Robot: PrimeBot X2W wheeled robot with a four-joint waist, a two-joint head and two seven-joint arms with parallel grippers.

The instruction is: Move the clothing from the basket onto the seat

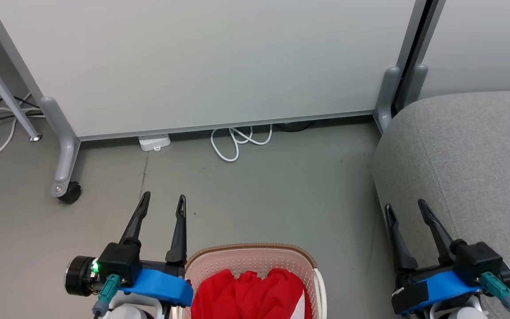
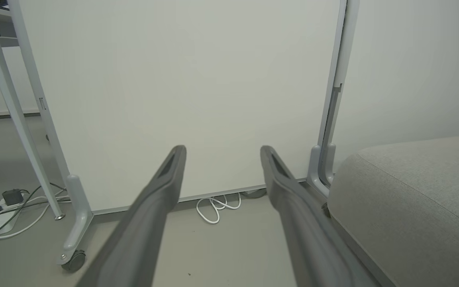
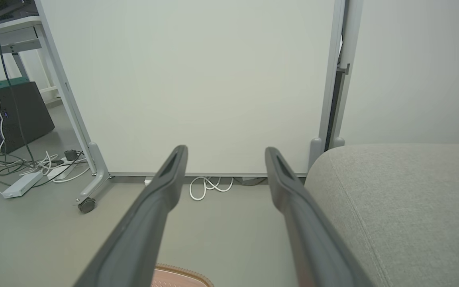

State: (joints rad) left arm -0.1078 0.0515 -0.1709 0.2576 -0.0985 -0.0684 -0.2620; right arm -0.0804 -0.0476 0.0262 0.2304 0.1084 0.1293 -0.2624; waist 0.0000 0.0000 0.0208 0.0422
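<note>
Red clothing [image 1: 250,294] lies bunched inside the cream basket [image 1: 255,257] at the bottom middle of the head view; a sliver of the basket's brown rim [image 3: 179,275] also shows in the right wrist view. The grey seat [image 1: 463,155] fills the right side, and appears too as seat [image 2: 408,199] and seat [image 3: 405,199]. My left gripper [image 1: 163,200] hovers open just left of the basket, fingers pointing level ahead. My right gripper [image 1: 405,207] is open over the seat's front-left edge. Both hold nothing. Left gripper [image 2: 221,149] and right gripper [image 3: 225,149] show spread fingers.
A white partition panel [image 1: 202,62] on a wheeled grey foot [image 1: 67,188] stands ahead. A coiled white cable [image 1: 239,139] lies at its base. More cables and a power strip [image 3: 20,183] lie at the left, near a table leg [image 1: 5,95].
</note>
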